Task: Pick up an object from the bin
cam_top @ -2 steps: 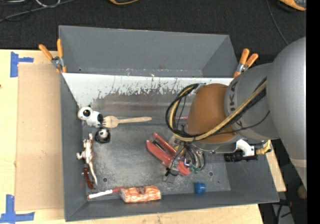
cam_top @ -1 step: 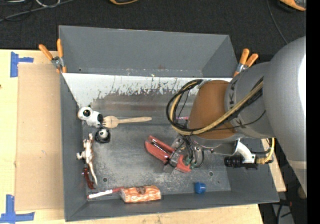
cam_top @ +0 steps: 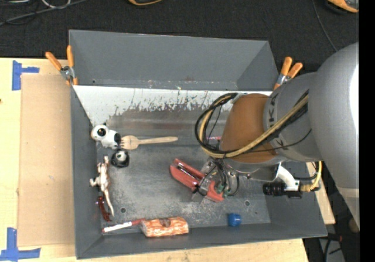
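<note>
My gripper (cam_top: 206, 187) is low in the bin, right of centre, under the orange wrist cover. Its fingers rest on the right end of a red tool with black parts (cam_top: 188, 176), which lies slanted on the bin floor. Whether the fingers are round it I cannot make out. A small blue cap (cam_top: 234, 219) lies close by, towards the front right. An orange-and-white wrapped packet (cam_top: 166, 227) lies along the front wall.
At the left a wooden fork (cam_top: 147, 141), a white-and-black ball toy (cam_top: 102, 133), a black round piece (cam_top: 120, 159), a white figure (cam_top: 101, 177) and a dark red stick (cam_top: 104, 207) lie scattered. The arm and its cables cover the right side.
</note>
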Motion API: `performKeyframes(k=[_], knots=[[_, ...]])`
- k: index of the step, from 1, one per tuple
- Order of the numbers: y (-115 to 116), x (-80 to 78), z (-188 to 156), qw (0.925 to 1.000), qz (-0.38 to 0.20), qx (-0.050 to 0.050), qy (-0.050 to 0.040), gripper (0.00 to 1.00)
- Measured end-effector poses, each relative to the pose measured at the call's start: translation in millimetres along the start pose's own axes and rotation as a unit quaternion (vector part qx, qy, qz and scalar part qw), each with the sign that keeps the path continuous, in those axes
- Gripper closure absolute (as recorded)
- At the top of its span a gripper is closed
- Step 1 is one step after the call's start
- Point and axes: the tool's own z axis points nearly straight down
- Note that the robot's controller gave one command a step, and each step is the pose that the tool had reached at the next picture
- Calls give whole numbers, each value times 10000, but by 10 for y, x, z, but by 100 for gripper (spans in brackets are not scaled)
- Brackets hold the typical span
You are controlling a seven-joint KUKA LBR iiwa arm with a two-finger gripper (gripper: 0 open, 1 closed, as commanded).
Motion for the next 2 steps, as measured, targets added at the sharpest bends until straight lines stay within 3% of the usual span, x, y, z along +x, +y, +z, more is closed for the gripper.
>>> performKeyframes(k=[2], knots=[[-10,11,-235,10000,-11,7,19,100]])
